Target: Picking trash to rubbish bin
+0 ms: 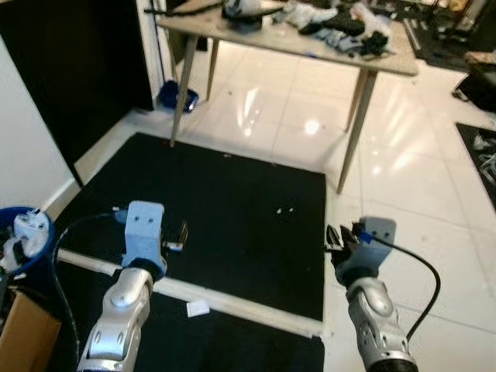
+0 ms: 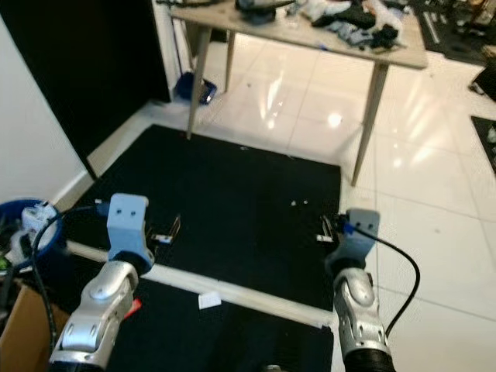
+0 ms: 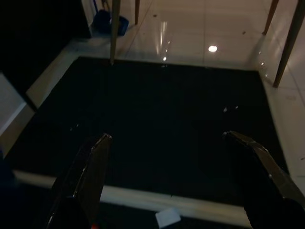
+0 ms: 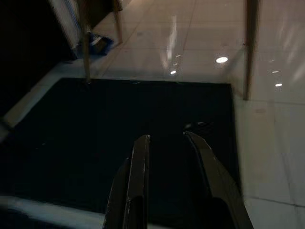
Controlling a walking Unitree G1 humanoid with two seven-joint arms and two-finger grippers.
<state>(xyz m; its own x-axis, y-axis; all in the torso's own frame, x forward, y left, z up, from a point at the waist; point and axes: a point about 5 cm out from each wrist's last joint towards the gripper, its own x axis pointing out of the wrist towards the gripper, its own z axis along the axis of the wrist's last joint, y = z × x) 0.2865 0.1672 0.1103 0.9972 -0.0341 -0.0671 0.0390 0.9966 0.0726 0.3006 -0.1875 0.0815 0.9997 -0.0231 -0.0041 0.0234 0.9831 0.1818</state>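
Black matting (image 1: 225, 209) is covering the middle of the frame, with glossy white tile floor (image 1: 434, 201) to its right and a pale strip (image 1: 232, 304) crossing its lower part. The left hand (image 1: 184, 232) is hanging low over the mat at lower left, its fingers spread wide and gripping nothing. The right hand (image 1: 333, 236) is hovering at the mat's right edge at lower right, its fingers standing a narrow gap apart with nothing between them.

The likeliest piece of trash is a small white scrap (image 1: 198, 308) lying on the mat just below the strip, at lower centre; two tiny white specks (image 1: 284, 210) are sitting further up. The blue rubbish bin (image 1: 29, 240), already holding crumpled litter, is standing at the far left edge.

The robot seems to be searching or approaching, with no pick begun. Next, the left hand would probably need to drop toward the scrap, which is lying flat and could be hard to pinch.

The head views are showing the bin and a cluttered surface (image 1: 387, 60) at the top; the left wrist view is showing the scrap (image 3: 167, 217) between its fingers (image 3: 90, 176), while the right wrist view is showing mat ahead.
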